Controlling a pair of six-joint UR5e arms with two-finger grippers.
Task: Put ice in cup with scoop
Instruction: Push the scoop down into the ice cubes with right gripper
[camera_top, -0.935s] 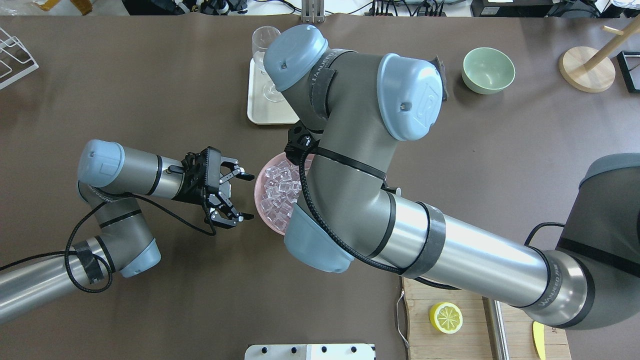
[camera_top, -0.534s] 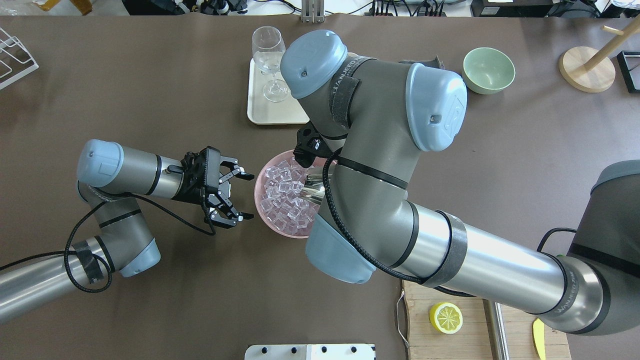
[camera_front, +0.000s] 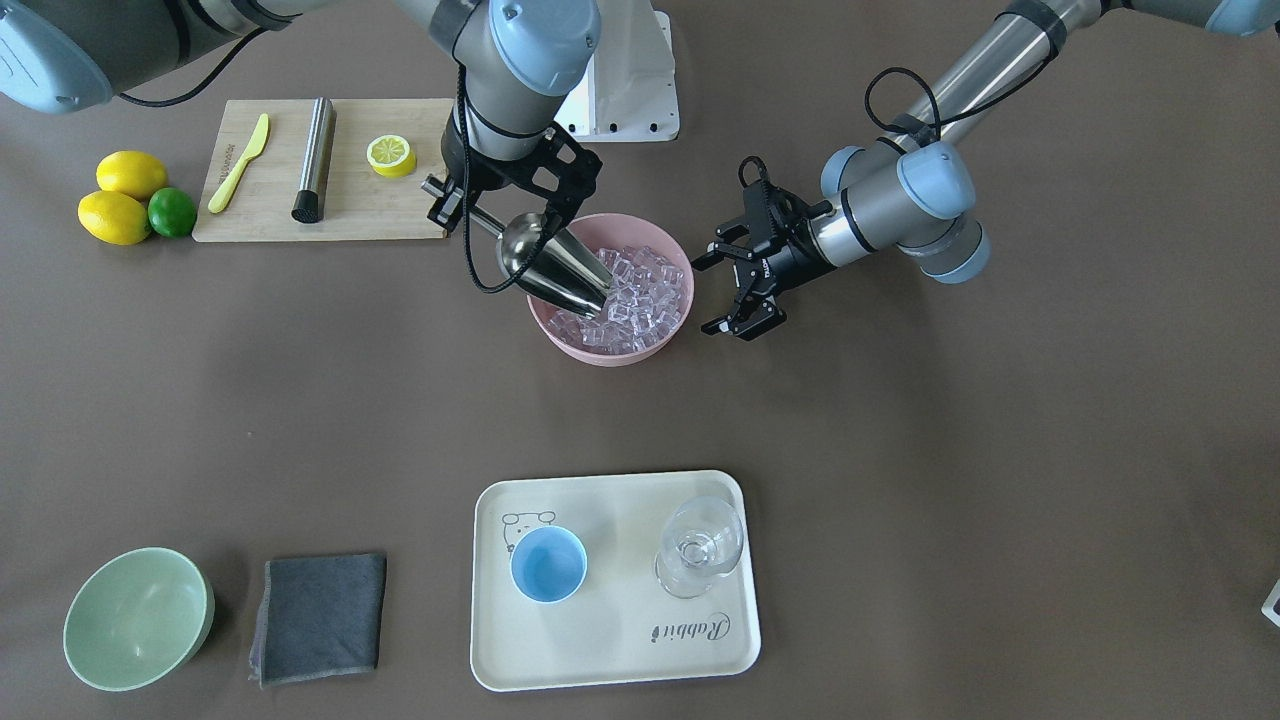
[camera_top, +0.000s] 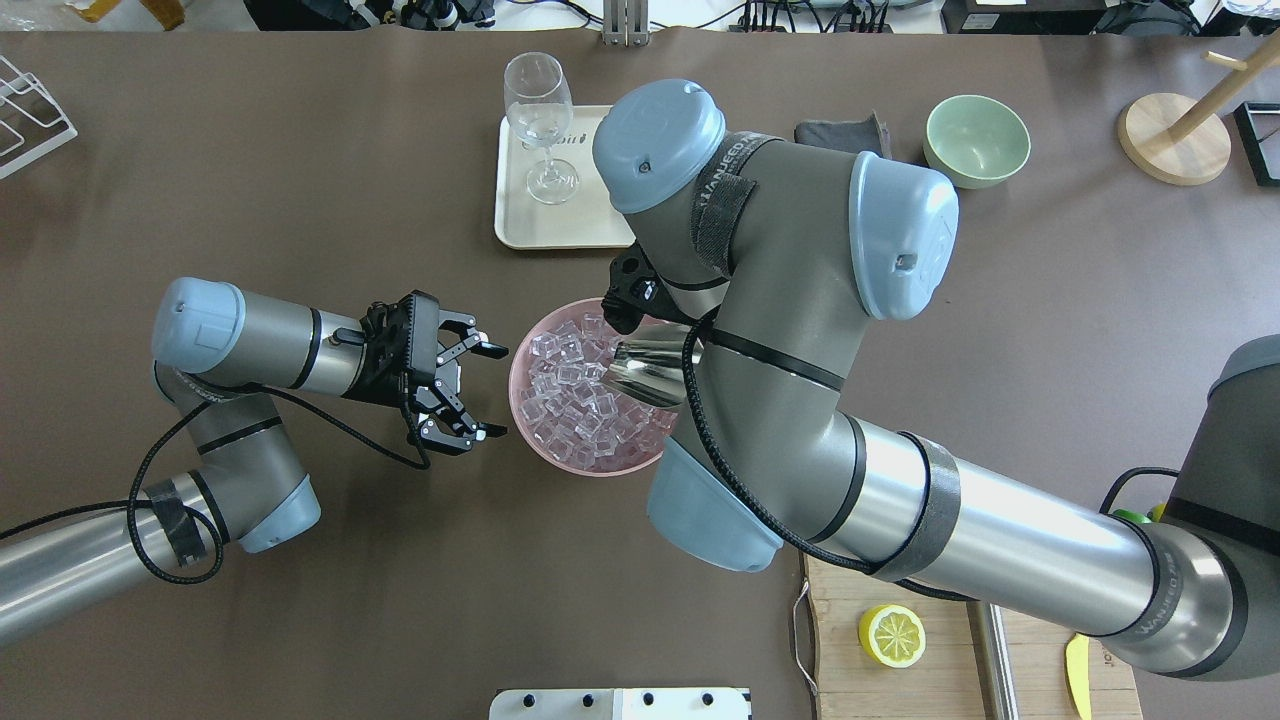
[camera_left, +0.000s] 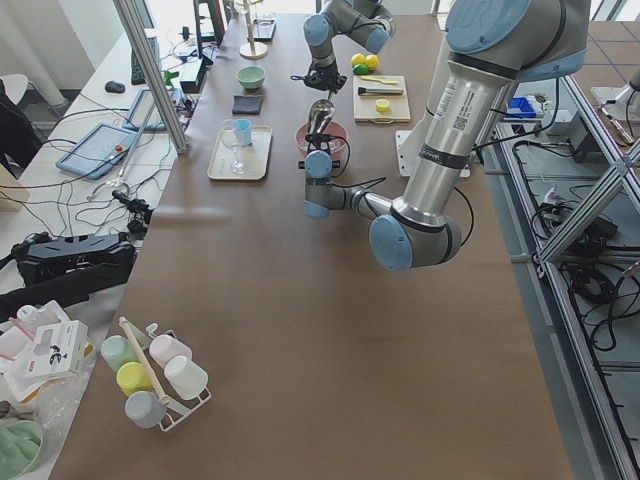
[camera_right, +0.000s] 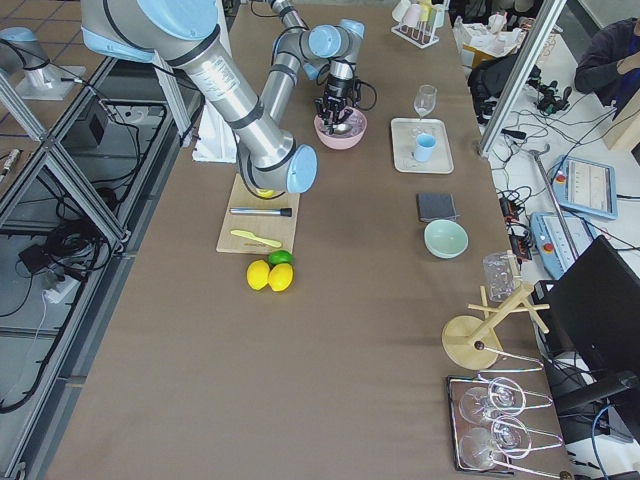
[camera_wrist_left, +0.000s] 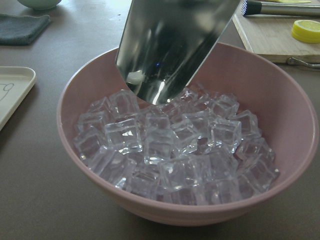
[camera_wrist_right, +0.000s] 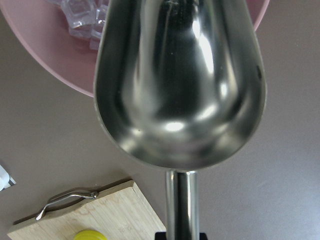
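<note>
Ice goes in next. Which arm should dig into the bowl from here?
Right. The right gripper holds the scoop, its empty mouth tilted down onto the ice in the pink bowl. The left gripper hangs open and empty beside that bowl.

Front-facing view, clock positions from pink bowl: brown-covered table (camera_front: 900, 450); pink bowl (camera_front: 600, 352) mid-table; cream tray (camera_front: 620, 650) at 6; grey cloth (camera_front: 318, 615) at 7, pale green bowl (camera_front: 135, 620) just beside it at 8; bamboo cutting board (camera_front: 370, 205) at 10; two lemons (camera_front: 113, 218) and lime (camera_front: 171, 211) bunched together at 9, off board's end; white base plate (camera_front: 625, 90) at 12
</note>
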